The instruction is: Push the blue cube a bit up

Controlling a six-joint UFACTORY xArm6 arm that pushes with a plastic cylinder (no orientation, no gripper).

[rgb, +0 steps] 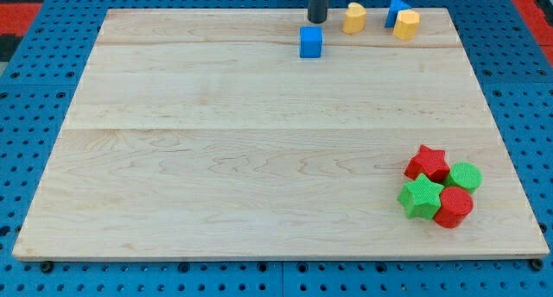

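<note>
Here the blue cube (311, 41) sits near the top edge of the wooden counter (259, 159), a little right of centre. My tip (318, 21), the tool, is a bare rod holding nothing; it stands just above the cube and slightly to its right, close but apart. Further right come a yellow block (354, 18), then a blue block (395, 9) touching another yellow block (407, 25). At lower right cluster a red star (428, 163), green star (421, 198), red block (454, 206) and green block (466, 175).
</note>
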